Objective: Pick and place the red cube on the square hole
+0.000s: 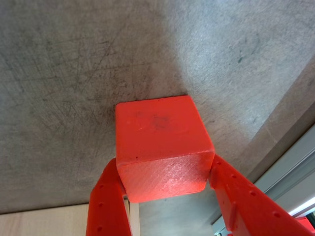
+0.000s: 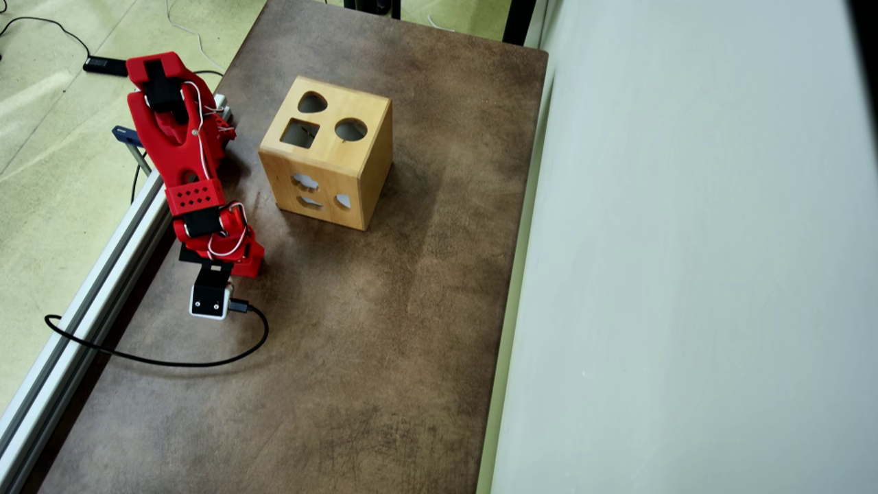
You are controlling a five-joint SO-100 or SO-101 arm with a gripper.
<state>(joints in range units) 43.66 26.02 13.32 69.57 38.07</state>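
1. Clenched on the red cube point(image 1: 160, 147), the claw point(image 1: 165, 184) is seen in the wrist view with one finger pressed against each side of the block's near end.
2. Whether the cube is lifted or resting on the grey-brown table point(image 1: 74, 73) cannot be told; a soft shadow is cast on the surface just beyond it.
3. In the overhead view the cube itself is hidden under the red arm point(image 2: 185, 151), which is bent down near the table's left edge beside an aluminium rail point(image 2: 103, 274).
4. The wooden box point(image 2: 329, 154) is placed to the right of the arm, apart from it, with the square hole point(image 2: 300, 133) on its top face next to a round hole point(image 2: 350, 129) and a heart-like hole point(image 2: 312, 103).
5. The grasp is judged to be done and the carry to be the step in hand.
6. For the next move, the cube is to be raised above the box's top, carried over the square hole, and its sides are to be lined up with the cutout's edges before it is let go.
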